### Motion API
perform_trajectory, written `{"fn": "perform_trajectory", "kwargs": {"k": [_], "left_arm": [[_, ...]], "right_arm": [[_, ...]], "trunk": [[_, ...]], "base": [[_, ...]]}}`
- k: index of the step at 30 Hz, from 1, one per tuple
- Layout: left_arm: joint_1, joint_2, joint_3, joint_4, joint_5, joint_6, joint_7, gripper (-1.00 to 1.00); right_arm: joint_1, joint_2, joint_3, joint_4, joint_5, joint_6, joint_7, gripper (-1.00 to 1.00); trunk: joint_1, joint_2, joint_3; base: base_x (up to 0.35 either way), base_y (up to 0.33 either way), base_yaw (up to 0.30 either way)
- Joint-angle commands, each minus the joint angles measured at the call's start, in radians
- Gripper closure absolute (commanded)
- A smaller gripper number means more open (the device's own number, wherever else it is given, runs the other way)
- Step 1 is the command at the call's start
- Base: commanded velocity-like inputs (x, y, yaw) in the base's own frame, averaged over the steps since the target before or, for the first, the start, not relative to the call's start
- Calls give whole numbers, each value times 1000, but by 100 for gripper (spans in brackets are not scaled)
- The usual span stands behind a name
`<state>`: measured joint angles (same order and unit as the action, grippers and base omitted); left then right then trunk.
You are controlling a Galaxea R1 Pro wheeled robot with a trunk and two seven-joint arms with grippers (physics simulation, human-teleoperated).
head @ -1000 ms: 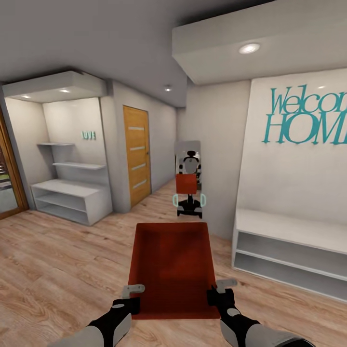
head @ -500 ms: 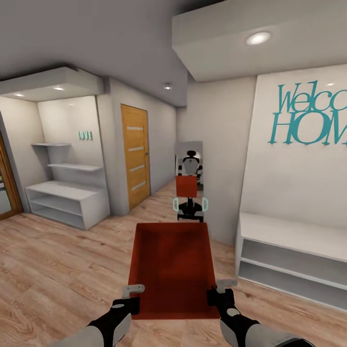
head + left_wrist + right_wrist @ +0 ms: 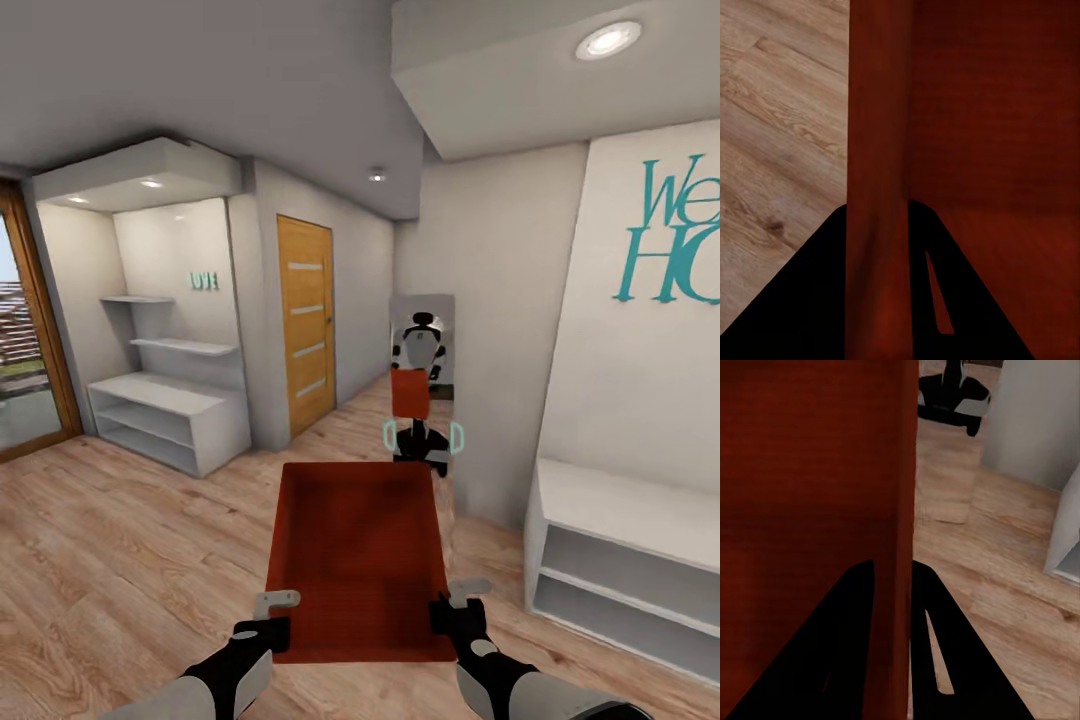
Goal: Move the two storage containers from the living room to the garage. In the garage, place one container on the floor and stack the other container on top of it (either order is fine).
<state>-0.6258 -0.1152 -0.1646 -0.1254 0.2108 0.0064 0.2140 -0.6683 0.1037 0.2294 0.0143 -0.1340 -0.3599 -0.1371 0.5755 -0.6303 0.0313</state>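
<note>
One orange-red rectangular open-top plastic bin point(image 3: 358, 555) is carried, left gripper point(image 3: 272, 612) and right gripper point(image 3: 455, 600) each clamped on its walls.

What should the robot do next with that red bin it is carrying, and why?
Probably keep rolling forward along the hallway, arms steady. The storage container is held off the wood floor, the left gripper clamped on its left wall and the right gripper on its right wall. The surroundings are a wood-floored hall with a mirror ahead, not a garage.
</note>
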Motion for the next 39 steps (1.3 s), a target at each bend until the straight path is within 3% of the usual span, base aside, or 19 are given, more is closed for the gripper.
{"fn": "perform_trajectory", "kwargs": {"k": [1, 24, 39], "left_arm": [[0, 3, -9, -5, 2, -16, -33, 100], [0, 3, -9, -5, 2, -17, -33, 100], [0, 3, -9, -5, 2, -17, -33, 100]], "right_arm": [[0, -7, -62, 3, 4, -1, 2, 100], [0, -7, -62, 3, 4, -1, 2, 100], [0, -7, -62, 3, 4, -1, 3, 100]], "trunk": [[1, 0, 0], [1, 0, 0], [1, 0, 0]], "base": [[322, 0, 274], [322, 0, 273], [322, 0, 19]]}}
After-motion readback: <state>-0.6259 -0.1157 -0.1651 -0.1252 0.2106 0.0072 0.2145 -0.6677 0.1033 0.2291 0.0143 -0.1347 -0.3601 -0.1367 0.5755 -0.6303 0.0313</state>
